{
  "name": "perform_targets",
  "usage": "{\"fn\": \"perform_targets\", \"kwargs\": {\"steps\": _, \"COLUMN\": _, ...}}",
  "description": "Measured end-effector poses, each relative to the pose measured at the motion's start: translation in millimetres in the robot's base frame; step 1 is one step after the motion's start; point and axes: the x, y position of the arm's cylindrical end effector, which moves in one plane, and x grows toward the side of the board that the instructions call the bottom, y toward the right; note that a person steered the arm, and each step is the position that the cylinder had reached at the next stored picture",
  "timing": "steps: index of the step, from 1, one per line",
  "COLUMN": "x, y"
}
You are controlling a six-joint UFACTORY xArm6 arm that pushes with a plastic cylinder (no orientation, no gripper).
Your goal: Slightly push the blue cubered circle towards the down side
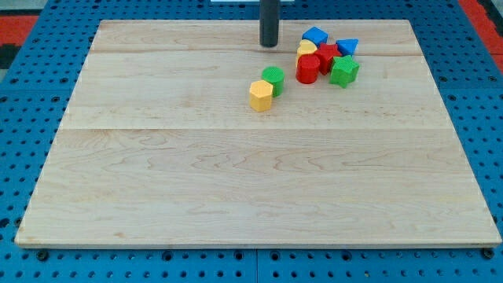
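My tip point(269, 45) touches the wooden board point(196, 196) near the view's top, left of a cluster of blocks. The blue cube point(315, 36) sits at the cluster's top, about 55 px right of my tip. The red circle block point(307, 69) sits below it at the cluster's lower left. Between them lies a small yellow block point(306, 49). A red block point(327, 56), a blue triangular block point(347, 46) and a green star-like block point(343, 71) fill the cluster's right side. My tip touches none of them.
A green round block point(273, 79) and a yellow hexagonal block point(261, 95) sit together below my tip, left of the cluster. The board lies on a blue perforated surface point(23, 118).
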Motion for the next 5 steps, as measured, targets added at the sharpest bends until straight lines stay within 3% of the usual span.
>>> {"fn": "perform_targets", "kwargs": {"steps": 1, "x": -20, "y": 54}}
{"fn": "perform_targets", "kwargs": {"steps": 2, "x": 10, "y": 74}}
{"fn": "perform_targets", "kwargs": {"steps": 4, "x": 126, "y": 50}}
{"fn": "perform_targets", "kwargs": {"steps": 5, "x": 149, "y": 50}}
